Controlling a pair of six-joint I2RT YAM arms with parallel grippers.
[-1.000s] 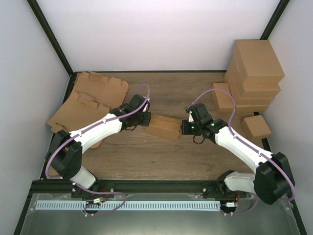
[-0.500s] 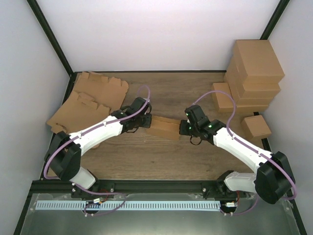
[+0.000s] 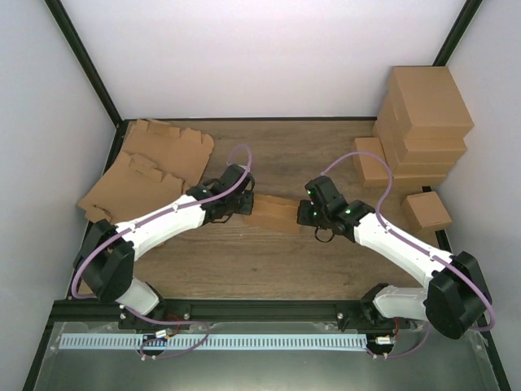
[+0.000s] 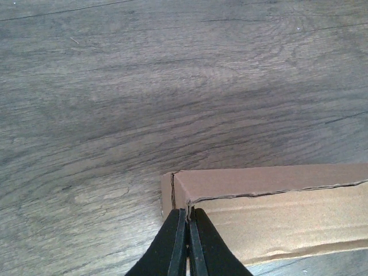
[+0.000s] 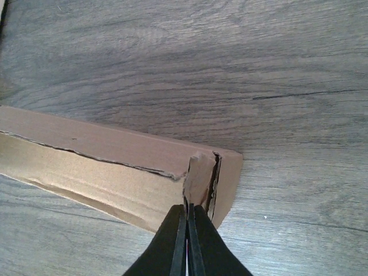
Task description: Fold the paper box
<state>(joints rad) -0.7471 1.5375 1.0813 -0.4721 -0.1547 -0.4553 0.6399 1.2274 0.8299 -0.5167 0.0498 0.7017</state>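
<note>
Where the paper box lies on the worktop, you have a gripper at each end of it: left gripper pressed together at its left corner, right gripper pressed together against its right-end tab.

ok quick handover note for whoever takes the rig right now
Left gripper: fingers shut, tips against the left end of the paper box.
Right gripper: fingers shut, tips at the box's right end, by a loose tab.
The box lies on the table between the two grippers, still open along its top.
Left to do: probably tuck that tab flush and close the long seam, then back off.
</note>
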